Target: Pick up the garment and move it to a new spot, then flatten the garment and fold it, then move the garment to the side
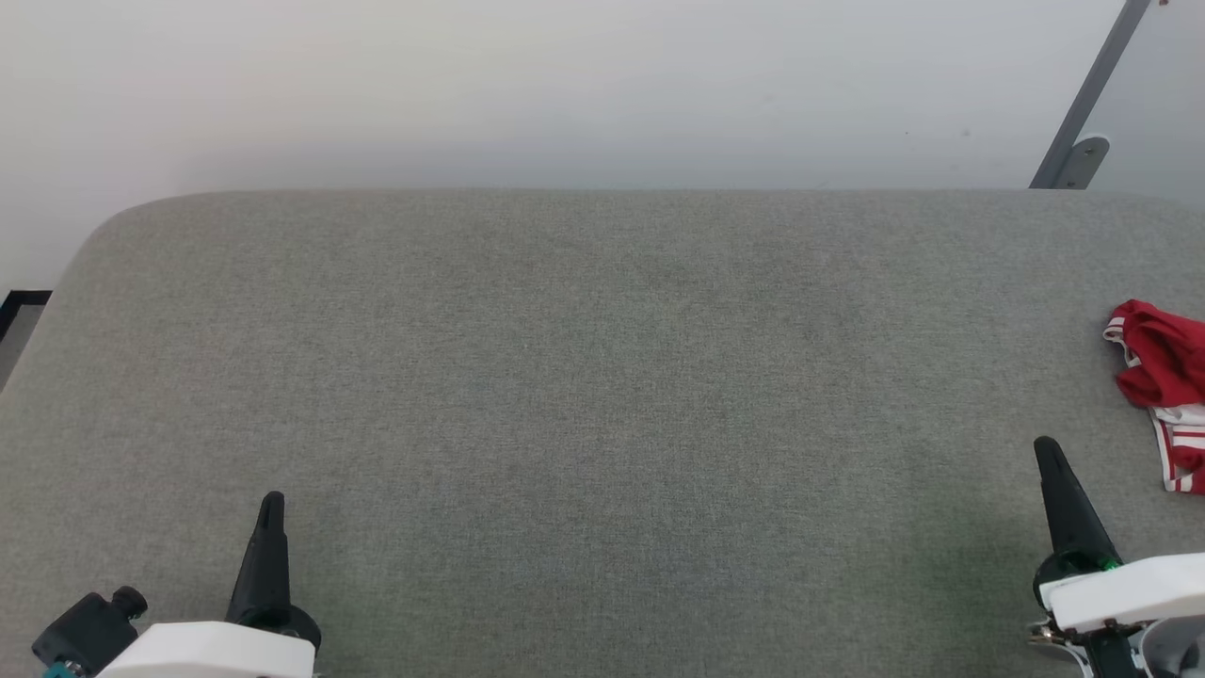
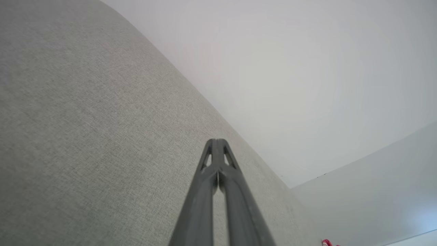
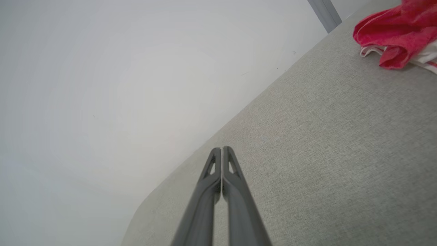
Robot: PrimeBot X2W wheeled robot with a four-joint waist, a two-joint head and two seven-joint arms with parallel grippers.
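Note:
The garment (image 1: 1164, 367) lies crumpled at the far right edge of the head view, red with white striped trim, partly cut off by the frame. It also shows at the top right of the right wrist view as a bunched garment (image 3: 399, 30). My right gripper (image 1: 1045, 447) hovers at the lower right, shut and holding nothing, a short way left of and nearer than the shirt. At the lower left my left gripper (image 1: 272, 501) is shut too, with nothing in it, far from the fabric. Both pairs of fingers (image 2: 215, 141) (image 3: 222, 150) press tip to tip.
A wide grey fabric-covered surface (image 1: 565, 377) spreads in front of me with rounded far corners. Behind it is a pale wall, and a grey metal strut (image 1: 1083, 104) with a bracket rises at the back right.

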